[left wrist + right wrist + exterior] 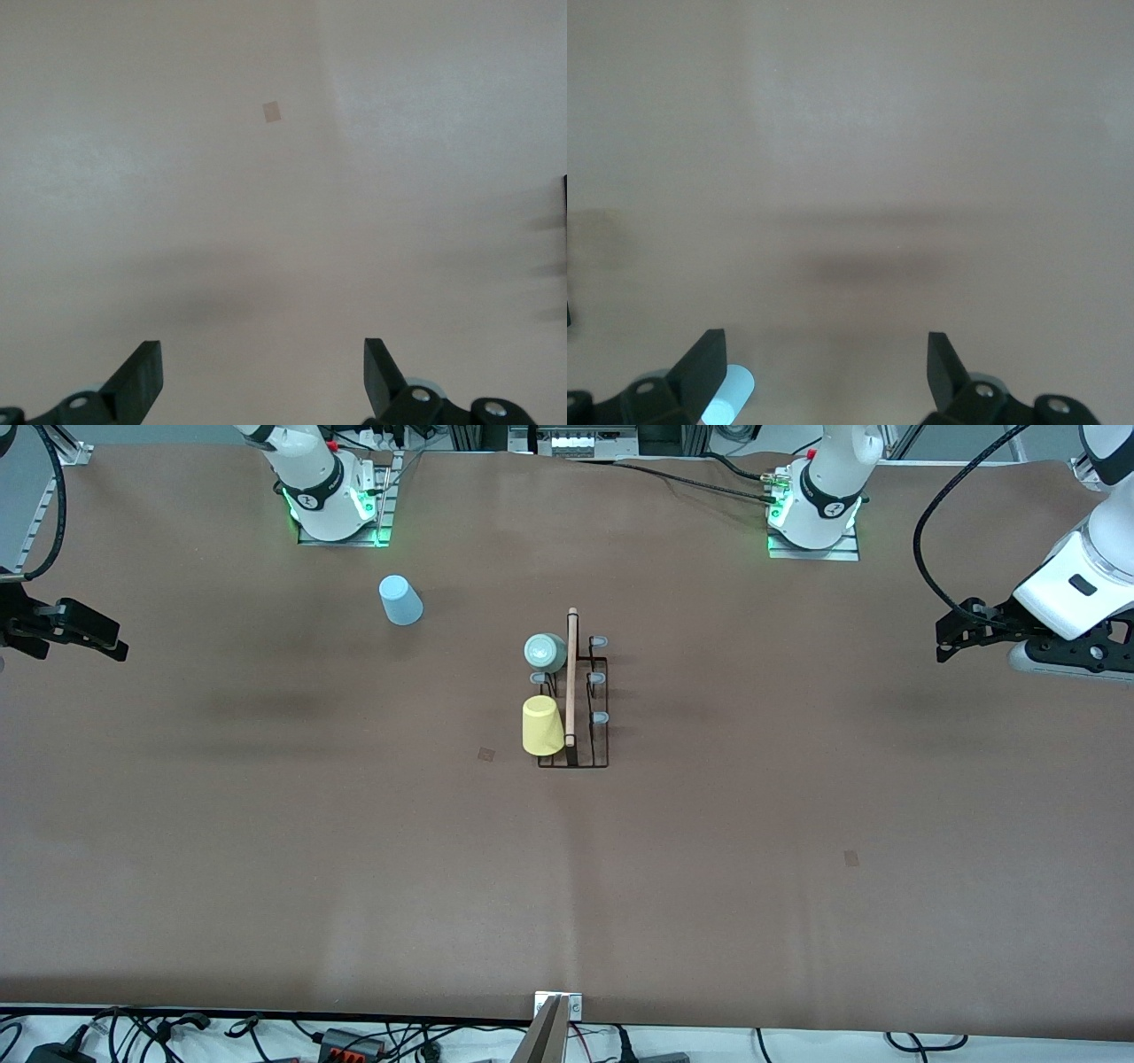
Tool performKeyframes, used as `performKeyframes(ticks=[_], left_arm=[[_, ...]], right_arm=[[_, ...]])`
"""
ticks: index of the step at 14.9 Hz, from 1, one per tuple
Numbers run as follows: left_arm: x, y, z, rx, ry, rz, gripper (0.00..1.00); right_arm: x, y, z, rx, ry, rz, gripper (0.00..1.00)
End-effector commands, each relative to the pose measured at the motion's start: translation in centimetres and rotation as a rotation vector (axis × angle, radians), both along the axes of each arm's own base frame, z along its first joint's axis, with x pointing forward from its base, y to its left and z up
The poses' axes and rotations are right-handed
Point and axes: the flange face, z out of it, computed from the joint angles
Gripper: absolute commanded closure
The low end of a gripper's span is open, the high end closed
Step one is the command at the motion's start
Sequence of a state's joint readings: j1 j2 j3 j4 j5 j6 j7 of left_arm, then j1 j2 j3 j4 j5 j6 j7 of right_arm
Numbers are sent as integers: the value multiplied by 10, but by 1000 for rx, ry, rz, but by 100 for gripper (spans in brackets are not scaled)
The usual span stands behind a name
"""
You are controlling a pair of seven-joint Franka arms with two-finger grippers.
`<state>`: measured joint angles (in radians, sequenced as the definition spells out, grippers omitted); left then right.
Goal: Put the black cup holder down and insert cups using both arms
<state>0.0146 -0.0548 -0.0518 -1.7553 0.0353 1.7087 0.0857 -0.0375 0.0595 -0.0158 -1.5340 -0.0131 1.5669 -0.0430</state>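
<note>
1. The left gripper hangs in the air over the left arm's end of the table, its two fingers spread wide with nothing between them — the left wrist view shows both black fingers apart over bare brown tabletop.
2. The right gripper hangs over the right arm's end of the table, likewise released and empty; the right wrist view shows its fingers spread, with a bit of the blue cup visible past one of them.
3. Both arms wait off at the table's ends, well apart from the rack.
4. The black cup holder stands upright near the middle of the table, its wooden rod running along the top, pointing from the robot bases toward the front camera.
5. On the rack's side toward the right arm's end, two cups sit upside down on pegs — the green cup farther from the front camera, the yellow cup nearer.
6. The three grey-tipped pegs on the side toward the left arm's end are bare.
7. The blue cup stands upside down on the table, apart from the rack, toward the right arm's base.
</note>
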Motion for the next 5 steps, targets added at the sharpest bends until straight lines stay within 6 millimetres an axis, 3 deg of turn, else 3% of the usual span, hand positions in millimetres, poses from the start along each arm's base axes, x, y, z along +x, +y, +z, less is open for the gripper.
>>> performKeyframes(ticks=[1, 5], left_arm=[[3, -2, 4, -23, 8, -7, 0], [3, -2, 4, -23, 8, -7, 0]], right_arm=[[1, 0, 3, 14, -9, 12, 0], [1, 0, 3, 13, -6, 12, 0]])
